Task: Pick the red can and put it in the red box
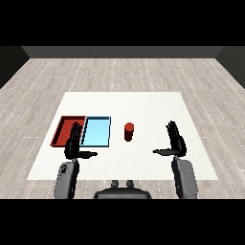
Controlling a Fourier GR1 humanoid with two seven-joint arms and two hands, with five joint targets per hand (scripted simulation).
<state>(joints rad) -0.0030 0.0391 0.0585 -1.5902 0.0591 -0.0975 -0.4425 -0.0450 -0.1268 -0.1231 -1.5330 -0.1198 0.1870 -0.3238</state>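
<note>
The red can [129,131] stands upright on the white table [143,107], just right of the light blue tray [96,132]. The red tray [66,127] lies at the left, beside the blue one. My right hand [175,140] is open to the right of the can, fingers straight and thumb pointing toward it, with a clear gap between them. My left hand [73,142] is open too, hovering over the near edge of the red tray, where it hides part of that tray.
Both trays hold nothing that I can see. A grey wooden floor [119,72] surrounds the table on all sides. My two grey forearms come in from the lower corners.
</note>
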